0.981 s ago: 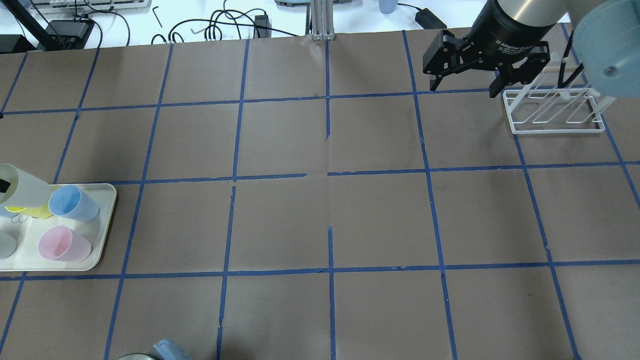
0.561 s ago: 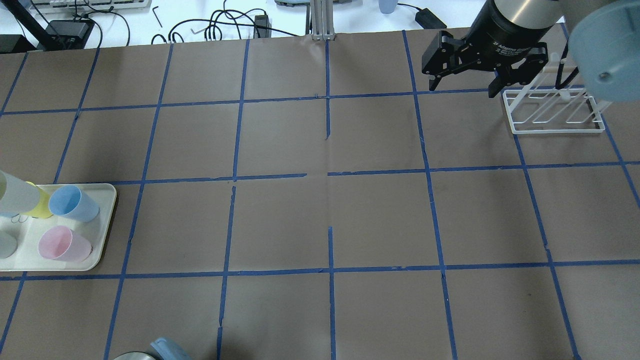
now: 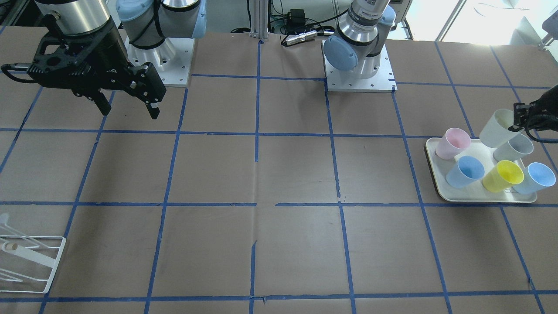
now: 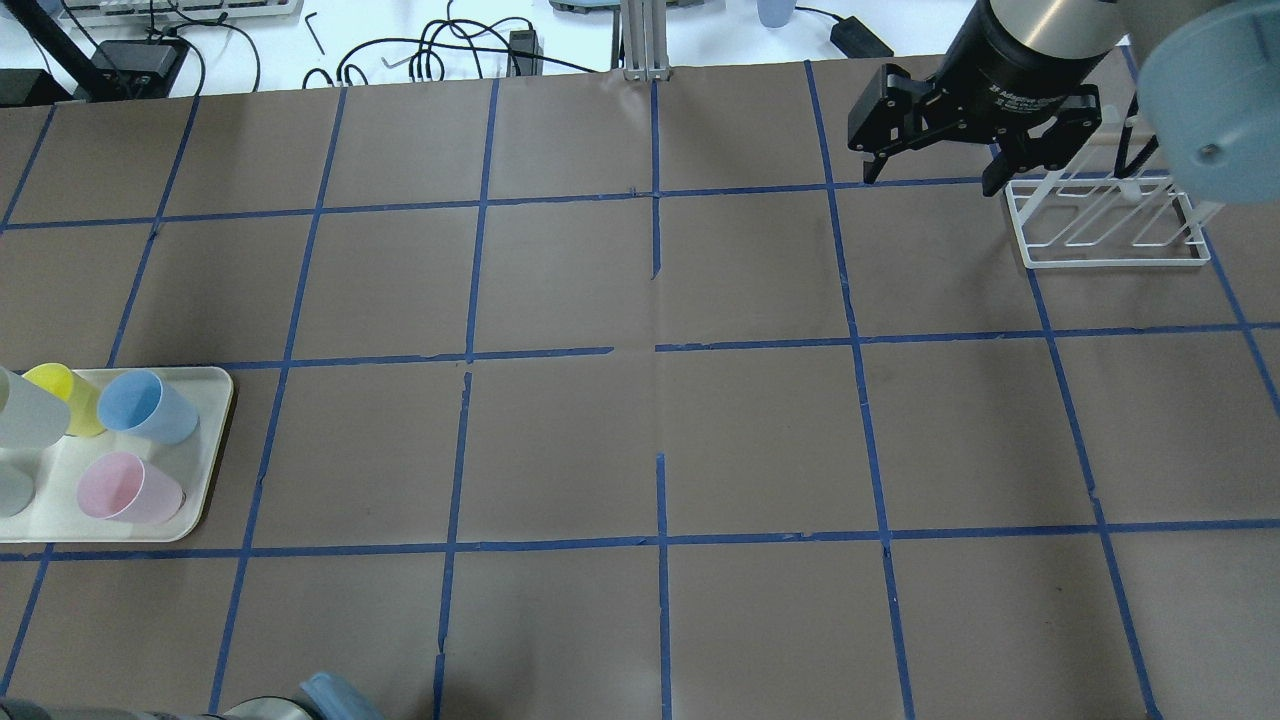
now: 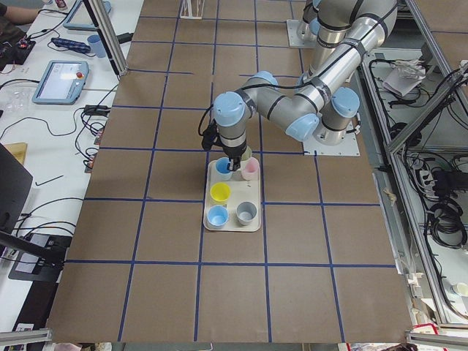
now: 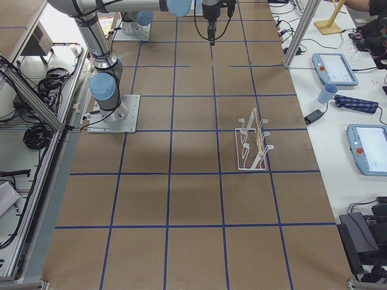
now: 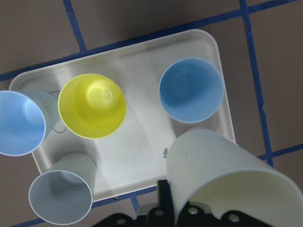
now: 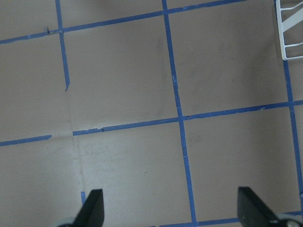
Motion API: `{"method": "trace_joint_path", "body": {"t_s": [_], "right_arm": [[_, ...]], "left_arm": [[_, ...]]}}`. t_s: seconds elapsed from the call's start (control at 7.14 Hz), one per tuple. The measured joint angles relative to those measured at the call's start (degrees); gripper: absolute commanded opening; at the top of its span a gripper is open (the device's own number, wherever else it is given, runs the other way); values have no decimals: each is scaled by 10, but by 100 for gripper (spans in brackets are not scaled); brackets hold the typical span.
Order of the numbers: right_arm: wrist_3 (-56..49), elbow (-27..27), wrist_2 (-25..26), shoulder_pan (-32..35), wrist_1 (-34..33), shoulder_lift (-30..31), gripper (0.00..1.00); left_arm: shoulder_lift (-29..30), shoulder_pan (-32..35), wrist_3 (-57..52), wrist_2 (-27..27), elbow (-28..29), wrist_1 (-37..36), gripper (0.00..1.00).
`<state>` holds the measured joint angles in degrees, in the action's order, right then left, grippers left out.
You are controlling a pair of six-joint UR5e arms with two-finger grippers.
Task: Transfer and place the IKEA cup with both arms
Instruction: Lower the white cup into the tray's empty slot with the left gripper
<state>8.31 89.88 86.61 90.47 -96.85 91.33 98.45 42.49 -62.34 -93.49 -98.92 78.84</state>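
The off-white IKEA cup (image 3: 496, 127) hangs tilted above the back of the white tray (image 3: 432, 162), over the coloured cups. My left gripper (image 3: 521, 118) is shut on its rim. The cup fills the lower right of the left wrist view (image 7: 227, 179) and shows at the left edge of the overhead view (image 4: 20, 408). My right gripper (image 4: 930, 183) is open and empty, high above the table next to the white wire rack (image 4: 1110, 225). Its fingertips (image 8: 92, 208) frame bare table in the right wrist view.
On the tray (image 4: 205, 470) stand a pink cup (image 4: 125, 487), a blue cup (image 4: 150, 405), a yellow cup (image 4: 60, 395), a grey cup (image 3: 514, 148) and a second blue cup (image 3: 536, 178). Brown paper with blue tape lines covers the table.
The off-white cup in my left gripper has moved left, towards the overhead view's edge, and uncovered the yellow cup. My right gripper has barely shifted.
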Motion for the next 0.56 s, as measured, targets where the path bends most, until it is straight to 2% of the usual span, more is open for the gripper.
{"method": "trace_joint_path", "body": {"t_s": [0.56], "right_arm": [[-38,4,28,1,-3,2,100]], "left_arm": [[43,-26,-30,-6,8,-7,0]]}}
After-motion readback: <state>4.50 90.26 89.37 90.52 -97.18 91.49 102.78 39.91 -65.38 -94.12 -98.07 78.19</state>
